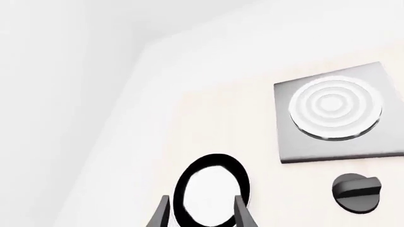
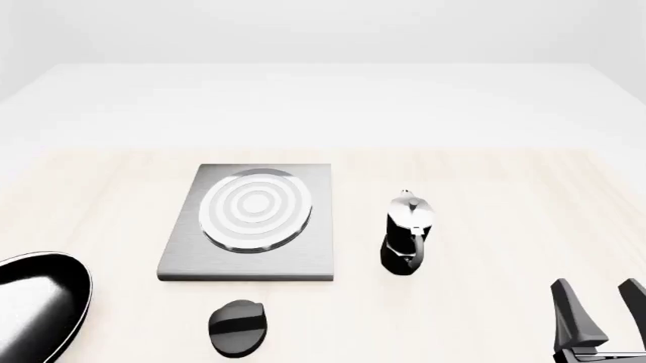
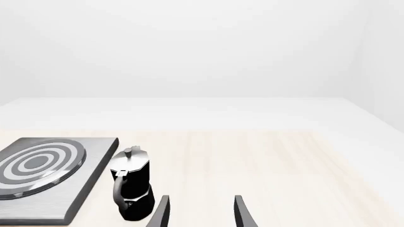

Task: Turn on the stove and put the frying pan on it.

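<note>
On the pale wooden table, front view: stove sits left of centre, a grey slab with its ringed burner bare. Black oval knob lies apart from the slab, just off its near edge. Frying pan rests at the table's near-left corner, partly cut off by the frame, well apart from the stove; handle not in view. Moka pot stands upright to the right of the slab, near but not touching. Right gripper pokes up at the near-right corner, jaws spread, nothing between them. Left gripper not seen in this view.

Left wrist view: left gripper fingers set wide apart, holding nothing. Frying pan lies beyond and between the fingertips; contact cannot be told. Stove and knob are farther off, the burner uncovered.

Right wrist view: right gripper fingers parted and empty, over bare tabletop. Moka pot stands just beside one finger, the stove beyond it.
</note>
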